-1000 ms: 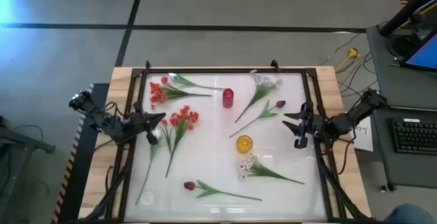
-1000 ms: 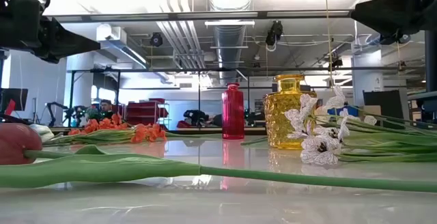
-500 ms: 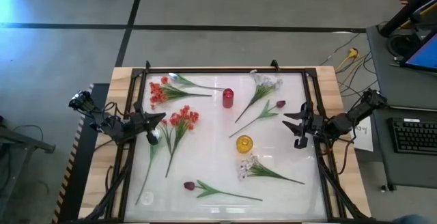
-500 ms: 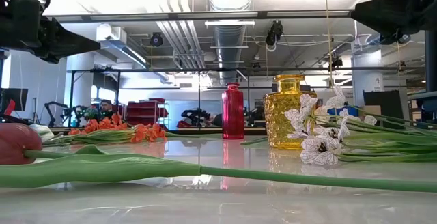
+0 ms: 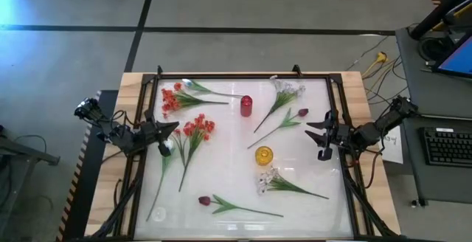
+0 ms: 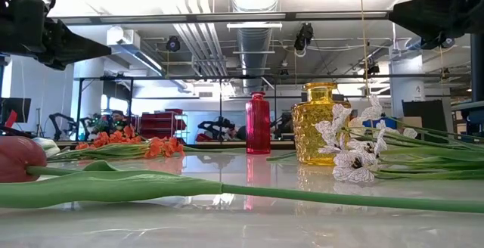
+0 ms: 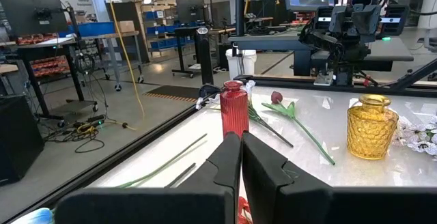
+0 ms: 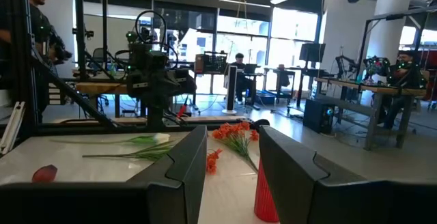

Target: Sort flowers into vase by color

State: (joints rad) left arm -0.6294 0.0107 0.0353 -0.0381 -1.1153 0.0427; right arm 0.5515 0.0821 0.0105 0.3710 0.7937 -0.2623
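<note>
Flowers lie scattered on the white table (image 5: 221,168): two red-orange clusters (image 5: 198,128) (image 5: 170,99) at the left, a white spray (image 5: 286,91) and a dark red tulip (image 5: 302,113) at the right rear, another white spray (image 5: 266,181) and dark red tulip (image 5: 204,200) near the front. A red vase (image 5: 245,106) and a yellow vase (image 5: 263,155) stand mid-table. My left gripper (image 5: 171,130) hovers shut at the left edge, fingers pressed together (image 7: 241,136). At the right edge my right gripper (image 5: 313,133) is open and holds nothing (image 8: 232,132).
A black frame (image 5: 236,75) rims the table. In the low view the tulip (image 6: 19,159) and its long stem lie closest, the red vase (image 6: 258,123) and yellow vase (image 6: 319,123) behind. People (image 8: 34,19) are in the room beyond the table.
</note>
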